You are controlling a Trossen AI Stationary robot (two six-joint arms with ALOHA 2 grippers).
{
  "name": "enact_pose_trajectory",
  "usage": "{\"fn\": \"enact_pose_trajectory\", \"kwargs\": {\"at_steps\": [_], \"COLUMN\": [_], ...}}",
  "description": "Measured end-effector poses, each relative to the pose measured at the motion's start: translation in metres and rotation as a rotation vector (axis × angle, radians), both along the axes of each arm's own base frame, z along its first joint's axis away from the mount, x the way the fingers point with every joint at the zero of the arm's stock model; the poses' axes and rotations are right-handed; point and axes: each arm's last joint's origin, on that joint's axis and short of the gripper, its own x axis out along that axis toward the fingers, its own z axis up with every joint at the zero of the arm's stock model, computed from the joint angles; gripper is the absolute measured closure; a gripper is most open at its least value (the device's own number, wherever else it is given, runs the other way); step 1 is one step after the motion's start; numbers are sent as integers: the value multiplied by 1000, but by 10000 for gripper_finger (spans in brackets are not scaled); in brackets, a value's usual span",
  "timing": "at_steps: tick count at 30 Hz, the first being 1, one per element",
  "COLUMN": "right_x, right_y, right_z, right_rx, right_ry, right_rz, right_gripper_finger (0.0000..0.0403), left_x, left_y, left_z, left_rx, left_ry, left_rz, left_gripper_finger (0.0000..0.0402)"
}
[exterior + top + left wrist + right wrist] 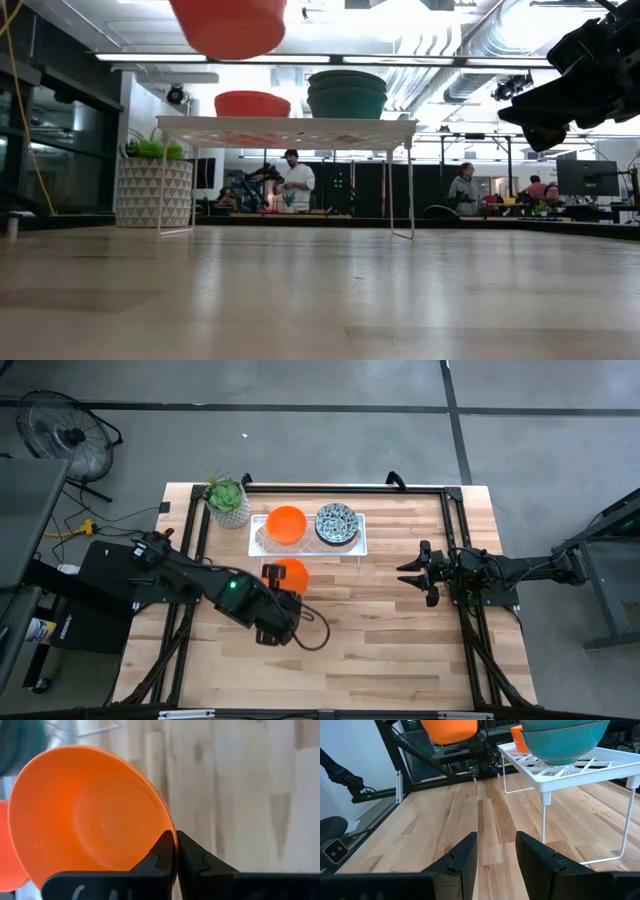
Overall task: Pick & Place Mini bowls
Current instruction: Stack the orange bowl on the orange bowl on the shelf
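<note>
My left gripper (283,590) is shut on a plain orange mini bowl (290,571), held in the air just in front of the white wire rack (262,546). That bowl shows high up in the low view (228,25) and fills the left wrist view (90,815). On the rack's top rest another orange bowl (287,524) and a stack of patterned bowls (337,523), teal outside (346,93). My right gripper (412,573) waits open above the table's right part, to the right of the rack, touching nothing (495,850). My left gripper pinches the orange bowl's rim (169,832) between its two fingers, one finger (159,855) inside the bowl and one outside. It comes from the table's left side. The bowl is lifted clear of the table, well above the rack's top, with its mouth upward.
A green plant in a white pot (227,501) stands at the rack's left end near the far edge. Black frame rails (455,520) run along the table's sides and far edge. Bare wood (380,630) lies in front of the rack. People sit and stand in the room behind.
</note>
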Motion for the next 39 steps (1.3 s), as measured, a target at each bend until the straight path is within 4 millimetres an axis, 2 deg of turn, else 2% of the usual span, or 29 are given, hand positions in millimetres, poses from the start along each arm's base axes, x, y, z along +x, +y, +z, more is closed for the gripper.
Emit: {"fn": "enact_pose_trajectory", "kwargs": {"at_steps": [6, 15, 19, 26, 39], "right_x": [0, 0, 0, 0, 0], "right_y": [0, 0, 0, 0, 0], "right_z": [0, 0, 0, 0, 0], "right_rx": [0, 0, 0, 0, 0], "right_ry": [0, 0, 0, 0, 0], "right_rz": [1, 1, 0, 0, 1], "right_gripper_finger": [281, 281, 281, 281, 281], "left_x": [9, 19, 16, 7, 12], "left_y": [20, 50, 63, 84, 142], "left_z": [5, 5, 9, 39, 38], "left_rx": [9, 30, 46, 139, 198], "left_ry": [-6, 79, 115, 130, 231], "left_rz": [25, -101, -143, -190, -259], "left_gripper_finger": [402, 401, 401, 401, 401]}}
